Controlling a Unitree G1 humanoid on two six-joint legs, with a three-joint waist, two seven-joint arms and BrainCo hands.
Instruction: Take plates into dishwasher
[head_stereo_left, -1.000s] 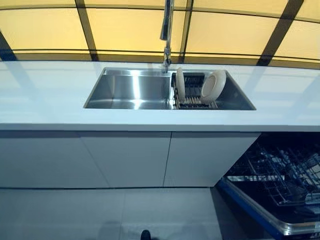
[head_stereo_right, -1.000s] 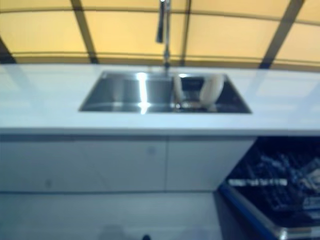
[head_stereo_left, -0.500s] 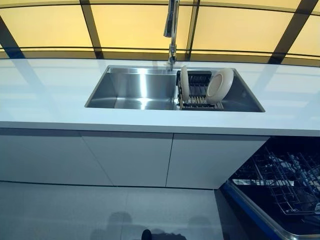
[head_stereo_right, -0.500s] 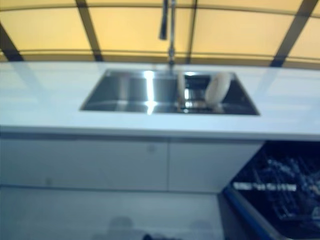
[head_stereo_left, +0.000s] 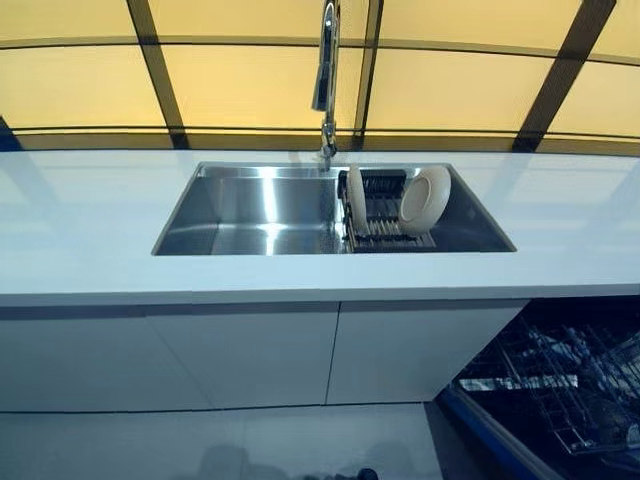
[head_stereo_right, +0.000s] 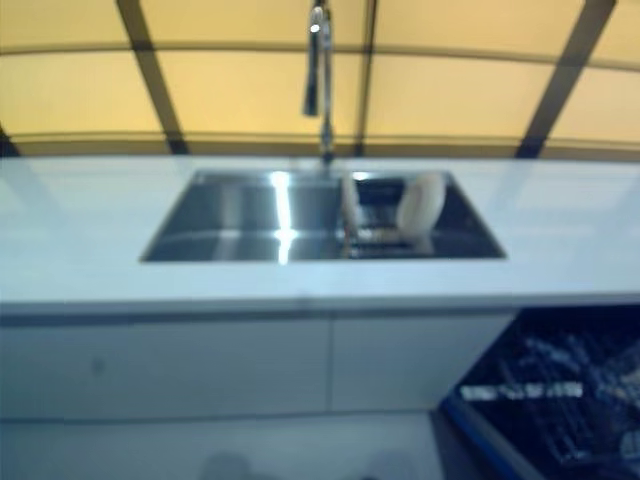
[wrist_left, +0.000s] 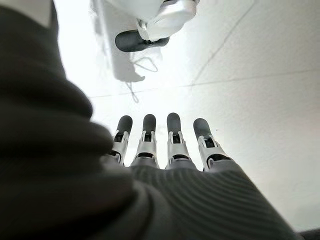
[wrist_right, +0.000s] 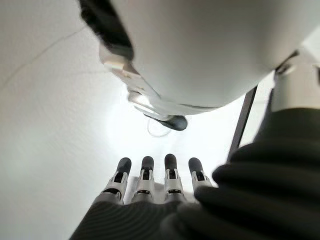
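Observation:
Two cream plates stand on edge in a dark wire rack (head_stereo_left: 385, 215) in the right half of the steel sink (head_stereo_left: 250, 200): a thin one (head_stereo_left: 357, 198) at the rack's left and a rounder one (head_stereo_left: 425, 199) leaning at its right. The open dishwasher's lower rack (head_stereo_left: 560, 385) shows at the lower right, below the counter. Neither hand shows in the eye views. My left hand (wrist_left: 160, 150) shows in its wrist view, fingers straight over pale floor, holding nothing. My right hand (wrist_right: 155, 182) shows likewise in its own wrist view, straight-fingered and empty.
A tall tap (head_stereo_left: 325, 90) rises behind the sink. The white counter (head_stereo_left: 90, 230) runs across the view, with white cabinet doors (head_stereo_left: 250, 350) under it. A blue-edged dishwasher door (head_stereo_left: 490, 440) juts out at the lower right.
The whole picture has shifted: the camera moved, and sink and counter now sit lower and a little further left. The plates stay in the rack.

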